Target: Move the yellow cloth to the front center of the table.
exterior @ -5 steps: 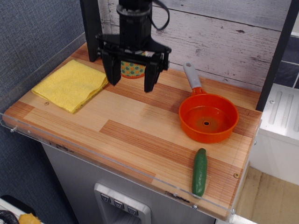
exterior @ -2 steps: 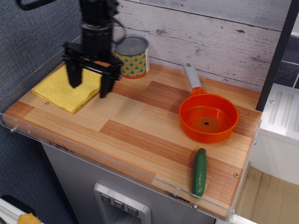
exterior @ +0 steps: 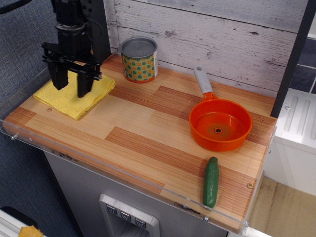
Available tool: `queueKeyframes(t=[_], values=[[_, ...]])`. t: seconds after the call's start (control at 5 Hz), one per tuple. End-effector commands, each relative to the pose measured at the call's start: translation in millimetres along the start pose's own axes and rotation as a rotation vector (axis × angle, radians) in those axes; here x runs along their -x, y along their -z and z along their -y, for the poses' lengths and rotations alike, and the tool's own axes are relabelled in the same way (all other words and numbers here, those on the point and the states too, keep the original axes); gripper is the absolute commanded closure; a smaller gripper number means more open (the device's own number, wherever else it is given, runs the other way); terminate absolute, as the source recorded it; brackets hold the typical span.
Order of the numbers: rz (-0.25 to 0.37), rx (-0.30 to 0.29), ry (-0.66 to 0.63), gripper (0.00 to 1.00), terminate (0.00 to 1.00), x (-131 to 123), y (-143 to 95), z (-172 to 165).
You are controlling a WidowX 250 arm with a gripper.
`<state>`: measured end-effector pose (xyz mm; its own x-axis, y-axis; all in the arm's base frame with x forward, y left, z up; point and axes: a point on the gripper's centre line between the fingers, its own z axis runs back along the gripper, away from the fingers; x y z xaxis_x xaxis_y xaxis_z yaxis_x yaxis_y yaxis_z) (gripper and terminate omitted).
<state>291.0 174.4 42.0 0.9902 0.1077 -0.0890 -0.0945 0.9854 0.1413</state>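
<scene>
**Gripper poised over the cloth at the table's far left**

We see the gripper [exterior: 72, 84] hanging above the yellow cloth [exterior: 71, 98], its two black fingers [exterior: 85, 85] spread apart with nothing between them. The cloth lies flat at the left end of the table [exterior: 148, 143], well apart from the front center where it belongs.

What could go wrong, in our judgement: the cloth is folded in layers, so a shallow pinch may lift only the top sheet and let the rest unfold or trail behind. A pinch taken too near the left edge could press the cloth against the clear rim [exterior: 19, 140]. If the cloth is dragged rather than lifted, it may bunch up. The patterned can [exterior: 139, 60] stands just beside the cloth's right corner and could be nudged by a swing that way; the orange pan [exterior: 220, 123] and the green cucumber [exterior: 211, 182] sit well apart, to the right.

The cloth is roughly square, so it has no clear long axis. It sits lined up with the table, one side toward the table's front edge.
</scene>
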Motion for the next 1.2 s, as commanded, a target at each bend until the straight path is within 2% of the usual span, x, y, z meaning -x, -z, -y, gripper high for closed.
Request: queueKeyframes(t=[0.0,0.4,0.6,0.8,1.0], values=[[0.070,-0.064,0.027,1.00,0.00,-25.1,-3.7,-28.5],[0.053,-0.039,0.017,1.00,0.00,-28.2,12.9,-28.1],[0.045,0.002,-0.003,1.00,0.00,-20.1,13.0,-17.1],[0.012,0.007,-0.028,1.00,0.00,-6.7,15.3,-1.0],[0.024,0.023,-0.035,1.00,0.00,8.2,15.6,15.5]])
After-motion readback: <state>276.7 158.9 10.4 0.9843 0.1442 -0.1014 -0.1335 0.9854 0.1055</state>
